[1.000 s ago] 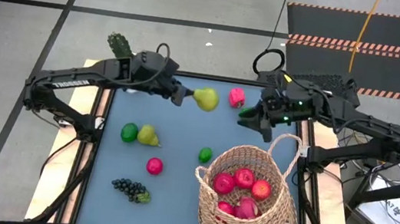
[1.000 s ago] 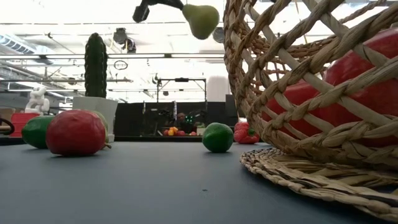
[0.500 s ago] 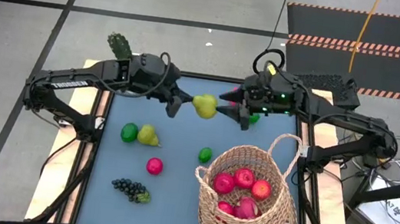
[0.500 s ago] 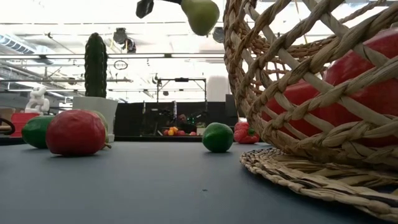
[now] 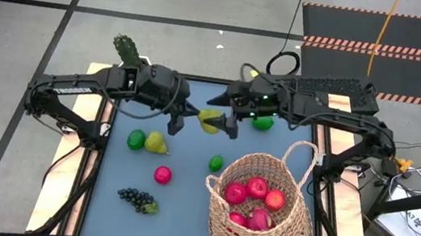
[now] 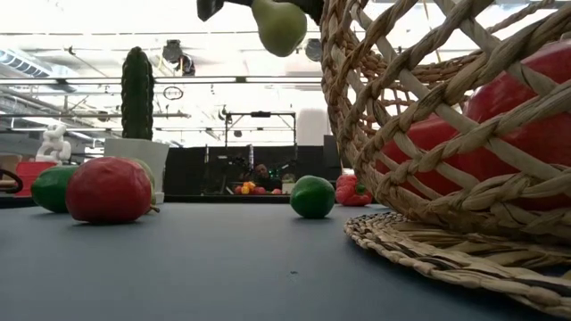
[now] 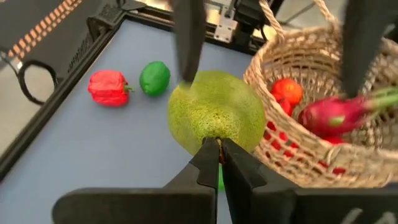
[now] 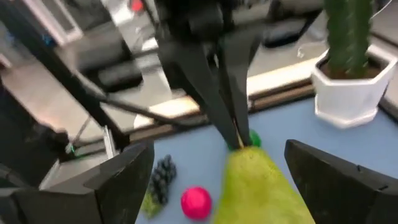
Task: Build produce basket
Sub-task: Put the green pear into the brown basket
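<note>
A yellow-green pear [image 5: 210, 120] hangs high over the blue table's far middle. My left gripper [image 5: 192, 118] is shut on it. My right gripper [image 5: 223, 116] is open, and its two fingers [image 8: 124, 177] stand one on either side of the pear [image 8: 261, 183] with gaps showing. The woven basket [image 5: 218, 217] stands at the near right with red apples and a dragon fruit [image 5: 260, 219] inside. On the table lie a lime [image 5: 136, 139], a second pear [image 5: 157, 142], another lime [image 5: 216, 164], a red apple [image 5: 162, 174] and grapes [image 5: 138, 200]. My left gripper pinches the pear's stem [image 7: 214, 144] between its two fingertips, at the fruit's narrow end. The fingers come from the table's left, slanting a little downward. The pear hangs clear of the table, its wide end pointing away from the fingers toward the right gripper.
A green cactus in a white pot [image 5: 126, 46] stands at the table's far left corner. A green fruit [image 5: 263, 123] and a red one [image 7: 109, 87] lie at the far right, by the right arm. The basket's arched handle [image 5: 304, 151] rises near that arm.
My right gripper has moved toward the table's left, up to the pear, and has opened wider until its fingers stand on either side of the fruit. My left gripper has rolled about its own line and drifted slightly toward the near edge, turning the pear with it.
</note>
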